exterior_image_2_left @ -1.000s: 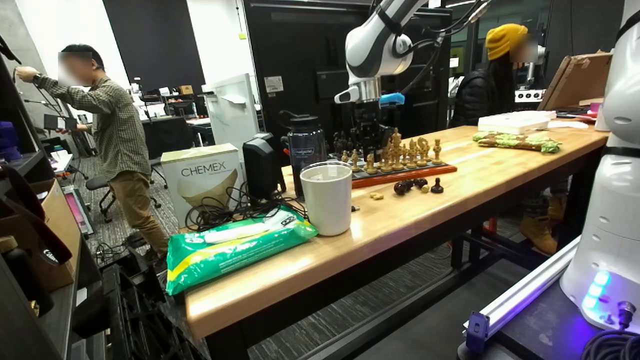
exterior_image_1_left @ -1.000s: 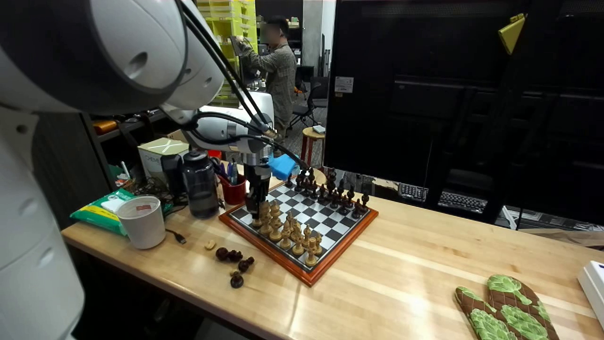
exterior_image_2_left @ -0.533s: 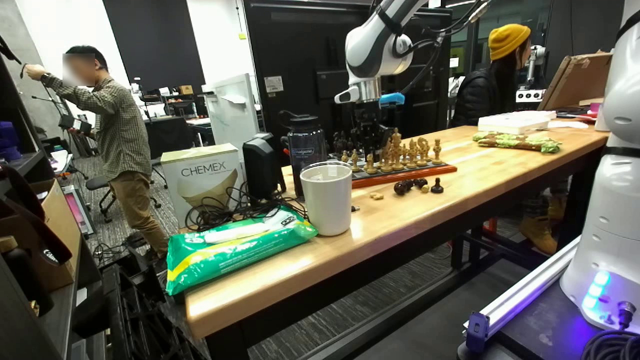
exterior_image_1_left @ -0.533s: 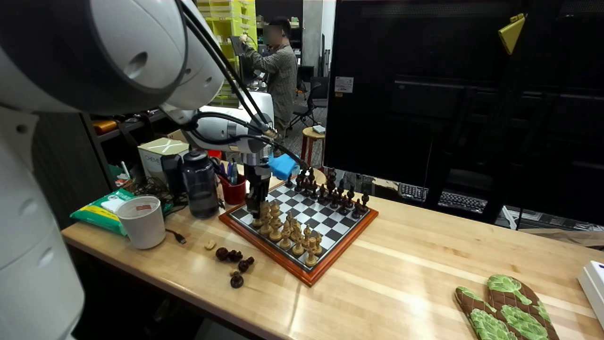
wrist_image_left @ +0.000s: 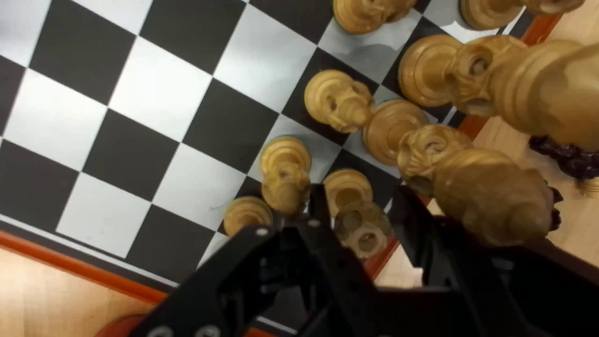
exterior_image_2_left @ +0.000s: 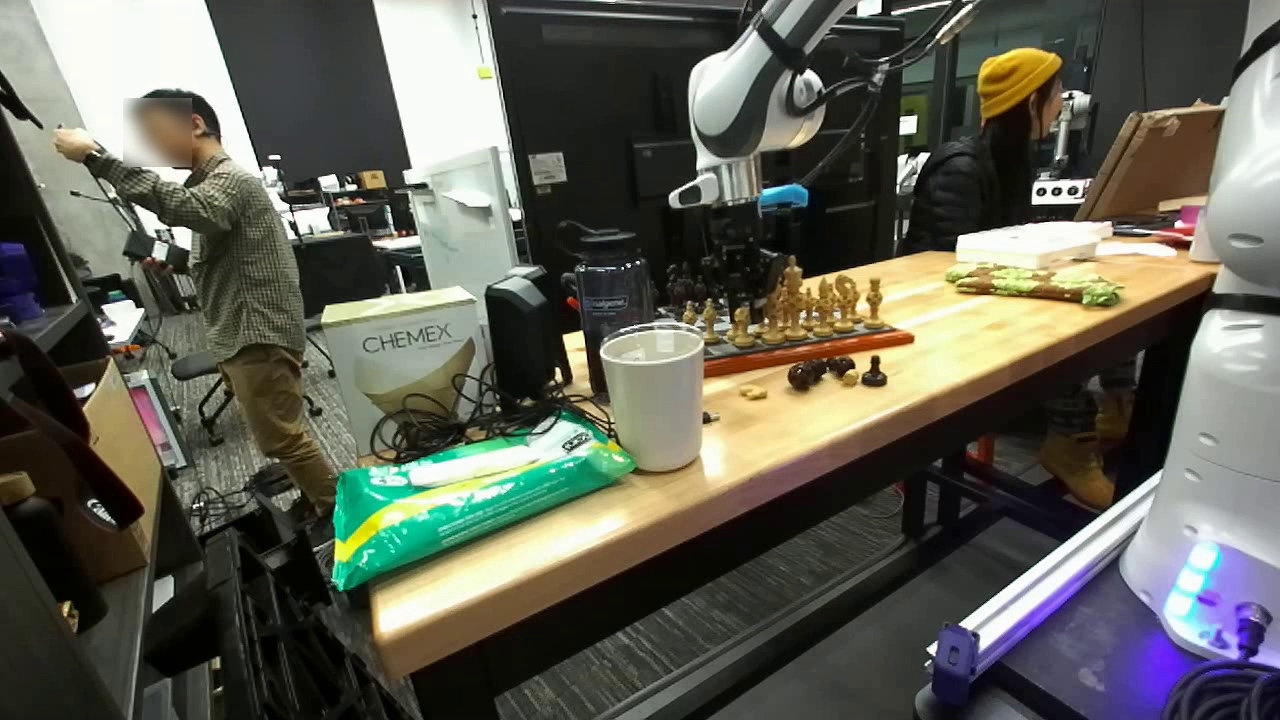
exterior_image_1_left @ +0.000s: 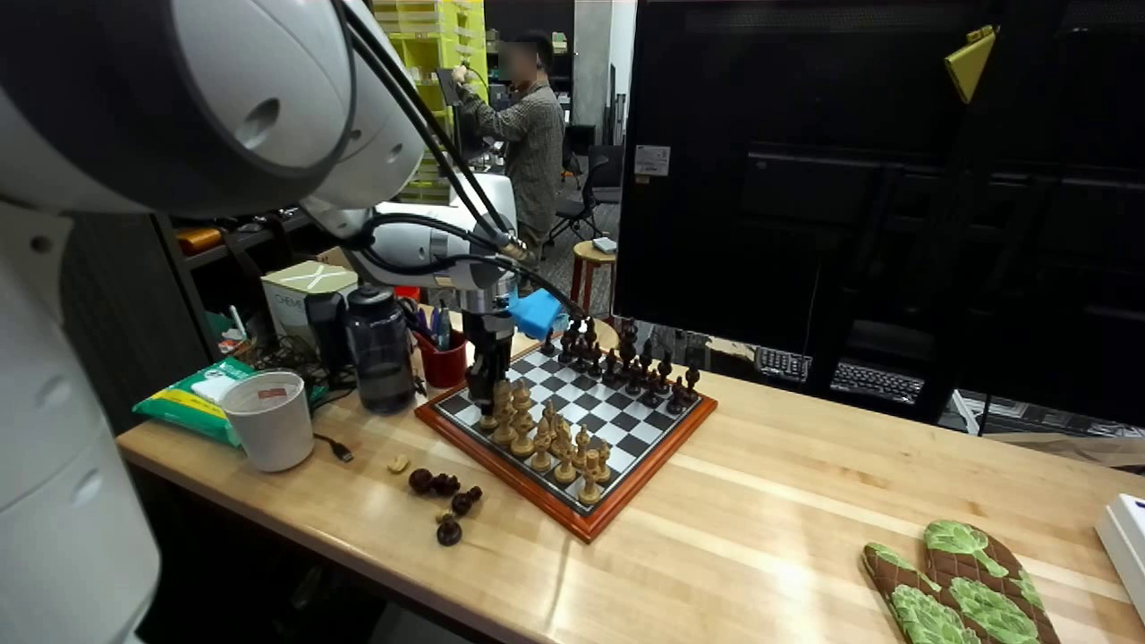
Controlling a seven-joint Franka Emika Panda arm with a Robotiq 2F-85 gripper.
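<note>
The end effector (wrist_image_left: 360, 196) is held low over the chessboard (exterior_image_1_left: 646, 466), near the board corner closest to the red pen cup (exterior_image_1_left: 445, 362). Its fingers (wrist_image_left: 323, 238) are set a little apart, at a narrow spread, around a light chess piece (wrist_image_left: 356, 213). In the wrist view a gap is seen between that piece and the finger nearer the tall light piece (wrist_image_left: 458, 171), so no firm grip is shown. The base of the straddled piece appears to be rested on the board. Short light pieces (wrist_image_left: 285, 175) are set close by, toward the board's middle.

The step in hand is judged to be the handling of this one piece; whether it is being taken or released is not settled by the views. A small, straight movement is called for next, centred on the piece, with its neighbours left unbrushed.

Further out, the rank of light pieces (exterior_image_1_left: 543, 447) is ranged along the board edge that is faced by loose dark pieces (exterior_image_1_left: 445, 486) on the surface (exterior_image_1_left: 733, 537). The dark set (exterior_image_1_left: 634, 383) is lined up along the opposite edge. A white cup (exterior_image_1_left: 273, 425) and a green packet (exterior_image_1_left: 188, 407) are placed by the surface's corner.
</note>
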